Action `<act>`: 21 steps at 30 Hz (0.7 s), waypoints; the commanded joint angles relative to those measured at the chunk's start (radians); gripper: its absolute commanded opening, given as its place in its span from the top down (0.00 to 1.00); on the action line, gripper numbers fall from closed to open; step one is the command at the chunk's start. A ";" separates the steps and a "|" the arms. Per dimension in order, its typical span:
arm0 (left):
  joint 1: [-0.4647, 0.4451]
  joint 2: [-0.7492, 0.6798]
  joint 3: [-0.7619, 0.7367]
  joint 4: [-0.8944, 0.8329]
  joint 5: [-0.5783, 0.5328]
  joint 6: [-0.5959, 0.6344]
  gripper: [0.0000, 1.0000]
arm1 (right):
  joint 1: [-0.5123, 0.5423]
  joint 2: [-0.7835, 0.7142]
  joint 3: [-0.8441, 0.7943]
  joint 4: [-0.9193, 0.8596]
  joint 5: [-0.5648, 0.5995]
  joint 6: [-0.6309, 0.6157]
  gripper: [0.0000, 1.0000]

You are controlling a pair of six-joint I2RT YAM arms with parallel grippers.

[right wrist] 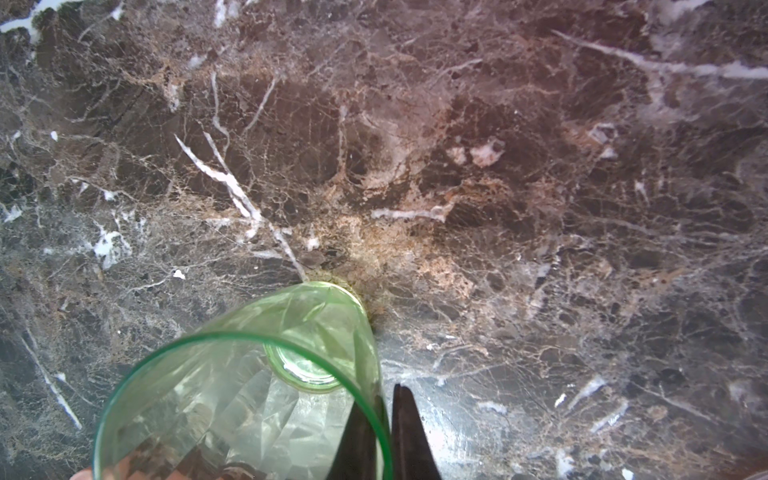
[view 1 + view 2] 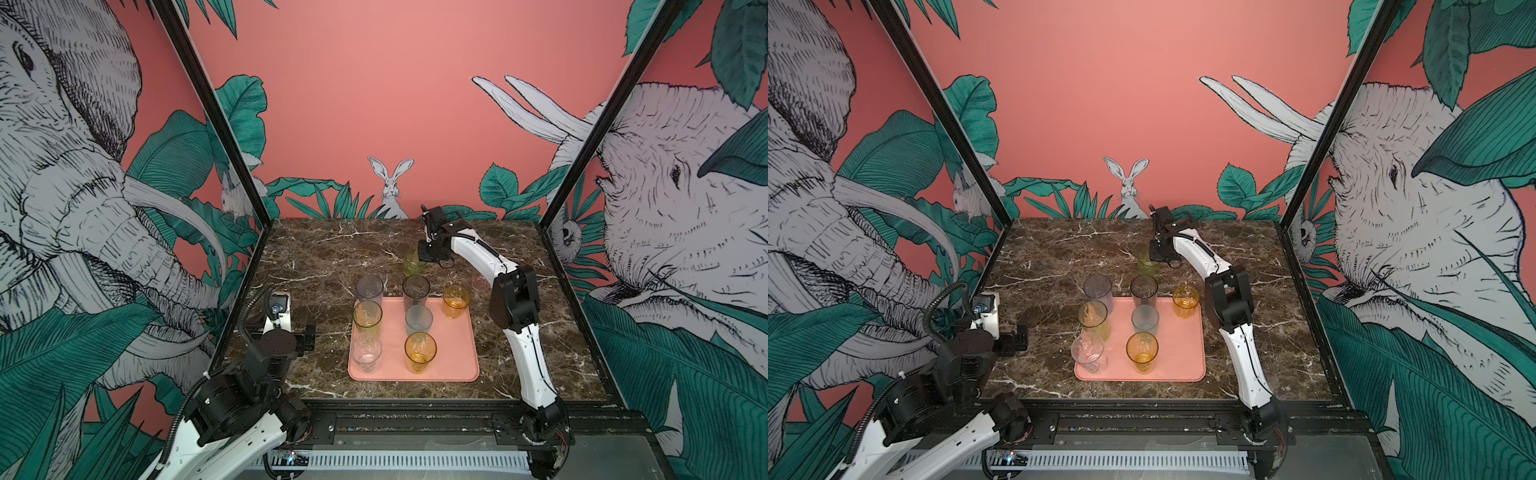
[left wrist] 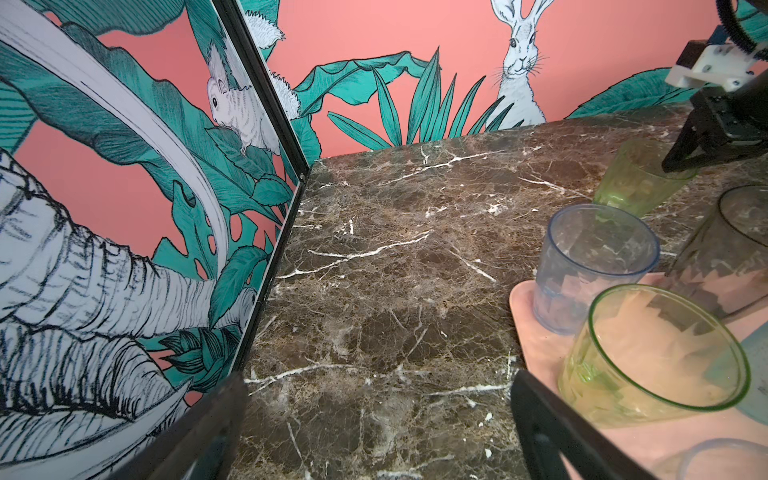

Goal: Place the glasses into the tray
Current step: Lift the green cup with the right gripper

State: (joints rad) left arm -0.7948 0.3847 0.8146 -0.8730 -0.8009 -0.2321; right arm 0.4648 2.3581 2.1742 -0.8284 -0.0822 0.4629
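Green glass [image 1: 232,395] rim pinched, right end effector [image 1: 384,401].

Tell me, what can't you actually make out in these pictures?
Pink glass: in a top view, the right arm hides all but a faint sliver.
Green glass: right wrist view, near rim cut off by the bottom edge; whether its base rests on the marble table is unclear.
Clear glass: left wrist view, bottom edge leaves only its rim.
Frosted blue-grey glass: same view, cut by the right edge.
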 commanded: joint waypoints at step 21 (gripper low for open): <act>0.003 -0.005 -0.005 -0.006 -0.003 -0.009 0.01 | -0.001 -0.233 0.033 -0.095 0.096 -0.065 1.00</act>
State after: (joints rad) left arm -0.7948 0.3847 0.8146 -0.8730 -0.8009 -0.2321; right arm 0.4648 2.1914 2.1742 -0.8932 -0.0132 0.4152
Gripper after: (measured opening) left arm 0.995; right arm 0.074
